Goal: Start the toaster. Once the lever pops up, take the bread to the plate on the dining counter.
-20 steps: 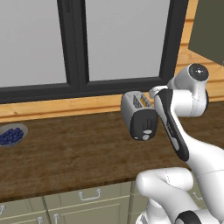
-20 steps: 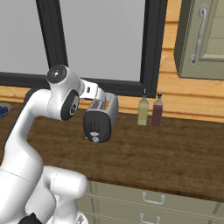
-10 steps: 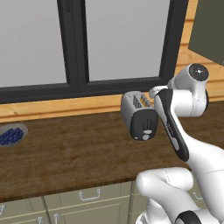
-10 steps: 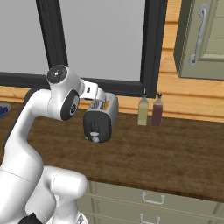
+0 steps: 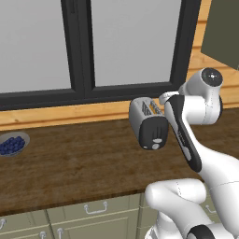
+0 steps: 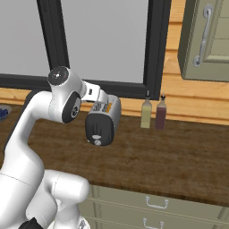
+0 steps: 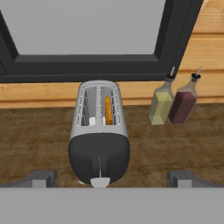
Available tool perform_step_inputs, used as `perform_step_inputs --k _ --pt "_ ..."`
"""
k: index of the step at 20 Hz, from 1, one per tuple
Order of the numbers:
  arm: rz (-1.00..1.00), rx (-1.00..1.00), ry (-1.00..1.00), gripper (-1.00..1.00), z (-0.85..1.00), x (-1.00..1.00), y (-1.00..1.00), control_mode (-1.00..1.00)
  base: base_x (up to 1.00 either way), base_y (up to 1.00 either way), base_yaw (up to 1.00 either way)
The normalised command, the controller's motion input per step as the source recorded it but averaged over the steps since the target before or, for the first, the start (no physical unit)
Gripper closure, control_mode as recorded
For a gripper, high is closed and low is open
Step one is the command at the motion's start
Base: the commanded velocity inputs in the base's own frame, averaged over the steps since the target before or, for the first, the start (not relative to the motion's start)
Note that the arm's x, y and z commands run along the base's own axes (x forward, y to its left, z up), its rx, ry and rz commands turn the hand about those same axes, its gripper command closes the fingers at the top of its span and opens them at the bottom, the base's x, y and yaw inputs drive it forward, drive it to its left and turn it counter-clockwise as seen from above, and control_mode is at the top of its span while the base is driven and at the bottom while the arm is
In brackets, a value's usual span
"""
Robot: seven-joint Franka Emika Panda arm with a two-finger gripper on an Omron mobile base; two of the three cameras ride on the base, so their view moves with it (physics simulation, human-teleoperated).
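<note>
Above the toaster point(image 7: 99, 135) on the wood counter, I hold the gripper point(image 7: 112, 178) wide open and empty; bread point(image 7: 107, 110) sits in its right slot. Next I must wait for the lever point(image 7: 100, 182) to pop up.

Counts on the bench

One toaster point(image 7: 99, 135) with two slots stood at frame centre; one slice of bread point(image 7: 107, 110) sat in its right slot. Two bottles point(image 7: 161, 102) stood at the right, one yellow-green, one dark red. One bowl of blue berries point(image 5: 12, 144) lay at the left edge. One lever point(image 7: 100, 181) showed.
</note>
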Motion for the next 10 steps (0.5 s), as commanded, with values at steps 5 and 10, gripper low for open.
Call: perform_step_inputs --k 5,10 --pt "0.0 0.0 0.0 -1.0 0.0 0.0 0.0 -1.0 0.0 0.0 0.0" --pt "0.0 0.0 0.0 -1.0 0.0 0.0 0.0 -1.0 0.0 0.0 0.0"
